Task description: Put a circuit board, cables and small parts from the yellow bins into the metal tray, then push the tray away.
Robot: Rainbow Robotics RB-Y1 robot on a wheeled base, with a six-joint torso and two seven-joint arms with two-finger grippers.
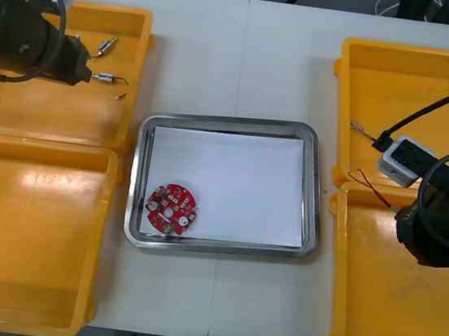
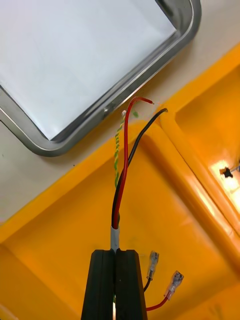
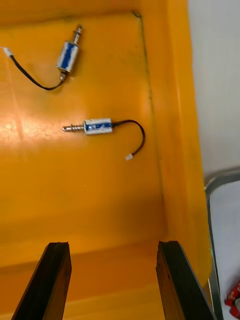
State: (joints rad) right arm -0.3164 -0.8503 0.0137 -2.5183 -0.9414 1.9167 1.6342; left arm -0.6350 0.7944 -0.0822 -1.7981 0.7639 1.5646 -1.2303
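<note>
Cable transfer is the step in hand. The right gripper (image 2: 117, 282) hangs over the near-right yellow bin (image 1: 370, 317), close to that bin's far-left corner. Its jaws pinch a red and black cable (image 2: 126, 160) whose free ends point toward the metal tray (image 1: 230, 123). The circuit board (image 1: 171, 208) already lies in the tray's near-left corner. The left gripper (image 3: 114, 280) hovers over the far-left yellow bin (image 1: 51, 114), jaws spread, with two small metal parts (image 3: 97, 126) lying beyond its fingers. The next move probably calls for carrying the cable over the tray's right rim and releasing it on the bare white. The trailing end could snag on the bin wall.
</note>
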